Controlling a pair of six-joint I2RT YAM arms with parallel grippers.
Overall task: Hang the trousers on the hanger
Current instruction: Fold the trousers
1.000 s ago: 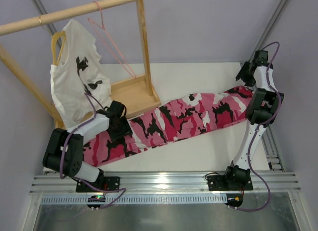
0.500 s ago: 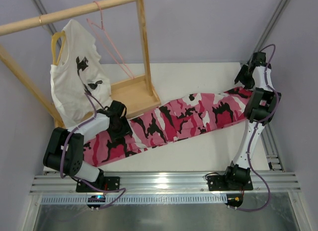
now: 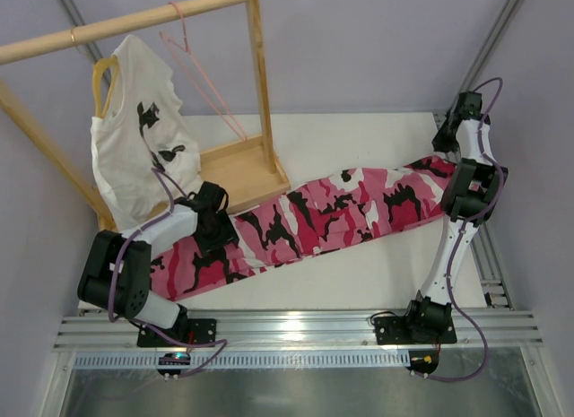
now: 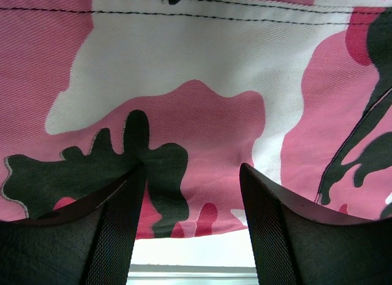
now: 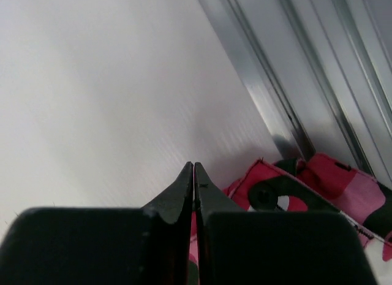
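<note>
Two grippers sit low at opposite ends of long cloth trousers [image 3: 341,211] in pink, magenta, white and black camouflage. Spread flat and slantwise on white table [image 3: 359,273], from near left beside the left arm up to far right.

Left gripper [image 3: 215,230] over the near-left end, jaws released. In its wrist view, black fingers [image 4: 110,224] stand well apart, close over the camouflage cloth; touching or not, cannot tell.

Right gripper [image 3: 444,143] at the far-right end, jaws clenched tip against tip. In its wrist view, trouser edge just beside and below the tips; cloth pinched or not, cannot tell.

Thin pale-pink wire hanger [image 3: 202,71], triangular, hooked over round wooden rail [image 3: 134,21] of rack at far left, well apart from the trousers. Beside it on the same rail, white T-shirt with black print [image 3: 134,157] on thick yellow hanger [image 3: 99,81].
</note>
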